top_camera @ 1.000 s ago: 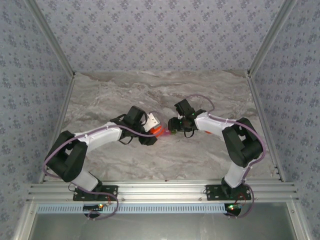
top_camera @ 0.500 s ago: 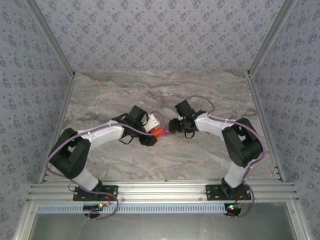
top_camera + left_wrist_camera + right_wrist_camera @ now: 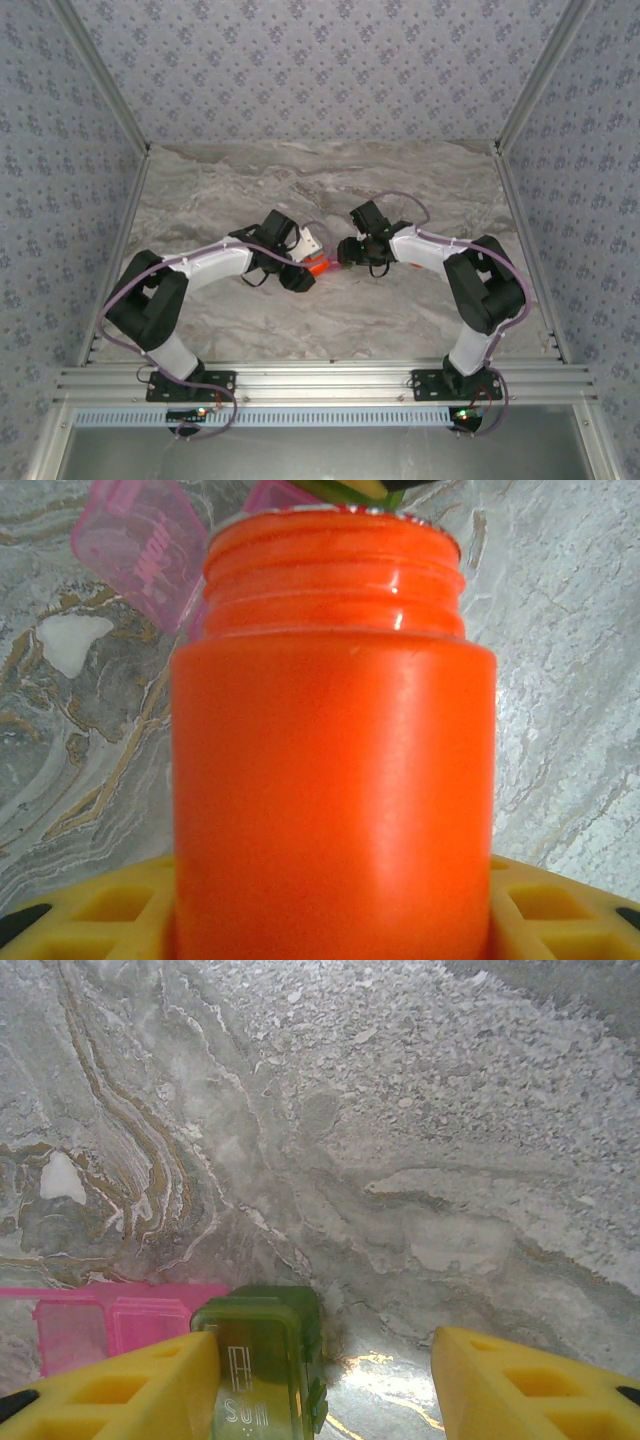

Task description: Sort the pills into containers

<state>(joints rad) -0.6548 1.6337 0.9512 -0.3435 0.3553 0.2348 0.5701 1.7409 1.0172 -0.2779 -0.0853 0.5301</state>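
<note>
While left jaws clamp orange bottle (image 3: 330,780) | right jaws apart | olive compartment (image 3: 262,1360): "Sun"

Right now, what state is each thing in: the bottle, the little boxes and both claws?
orange bottle: cap off.
pink compartment: lid open.
olive-green compartment: lid looks shut.
left gripper: shut on the orange bottle.
right gripper: open, astride the olive-green compartment.
</note>
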